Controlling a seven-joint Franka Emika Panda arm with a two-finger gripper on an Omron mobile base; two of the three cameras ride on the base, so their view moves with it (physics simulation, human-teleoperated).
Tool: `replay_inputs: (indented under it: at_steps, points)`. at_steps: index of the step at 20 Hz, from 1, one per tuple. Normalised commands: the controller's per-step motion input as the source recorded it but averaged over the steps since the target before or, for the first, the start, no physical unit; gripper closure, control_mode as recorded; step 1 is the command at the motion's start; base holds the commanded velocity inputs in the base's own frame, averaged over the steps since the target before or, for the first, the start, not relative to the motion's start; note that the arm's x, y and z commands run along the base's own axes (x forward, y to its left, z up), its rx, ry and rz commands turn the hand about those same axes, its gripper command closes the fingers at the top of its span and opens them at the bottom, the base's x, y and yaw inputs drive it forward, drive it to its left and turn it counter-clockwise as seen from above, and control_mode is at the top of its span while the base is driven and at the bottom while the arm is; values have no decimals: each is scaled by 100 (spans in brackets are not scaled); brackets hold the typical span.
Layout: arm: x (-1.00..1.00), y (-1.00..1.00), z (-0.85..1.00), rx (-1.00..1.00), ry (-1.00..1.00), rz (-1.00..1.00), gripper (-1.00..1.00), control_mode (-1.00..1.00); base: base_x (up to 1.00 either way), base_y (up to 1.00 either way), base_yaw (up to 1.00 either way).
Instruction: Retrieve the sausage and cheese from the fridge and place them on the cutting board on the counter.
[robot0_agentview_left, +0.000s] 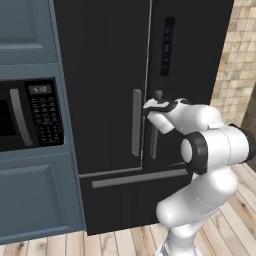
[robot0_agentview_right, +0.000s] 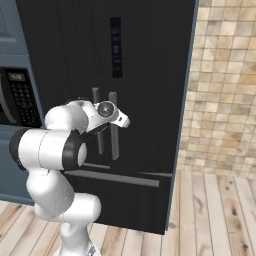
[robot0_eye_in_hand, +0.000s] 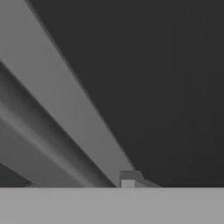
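Light wooden plank floor (robot0_agentview_right: 215, 215), beige tiled wall (robot0_agentview_right: 225, 85), blue-grey cabinetry (robot0_agentview_left: 35, 200), black built-in microwave (robot0_agentview_left: 30, 115) set within it

A black built-in microwave (robot0_agentview_left: 27, 115) sits at the left, set into blue-grey cabinetry (robot0_agentview_left: 35, 200), with a grey bar handle and a dark keypad (robot0_agentview_left: 45, 117) under a small display. A panelled cabinet door lies above it and another below. To the right a wall of beige and tan square tiles (robot0_agentview_right: 225, 90) runs down to a light wooden plank floor (robot0_agentview_right: 210, 220).
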Motion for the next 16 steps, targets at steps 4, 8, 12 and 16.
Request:
replay_inputs:
  at_steps: [4, 8, 12, 16]
  points:
    - [-67, -88, 0, -2, 0, 7, 100, -100, 0, 0, 0]
    - [-75, -100, 0, -3, 2, 1, 100, -100, 0, 0, 0]
    - [-71, -100, 0, -1, 0, 2, 100, -100, 0, 0, 0]
    - [-64, -100, 0, -2, 1, 4, 100, -100, 0, 0, 0]
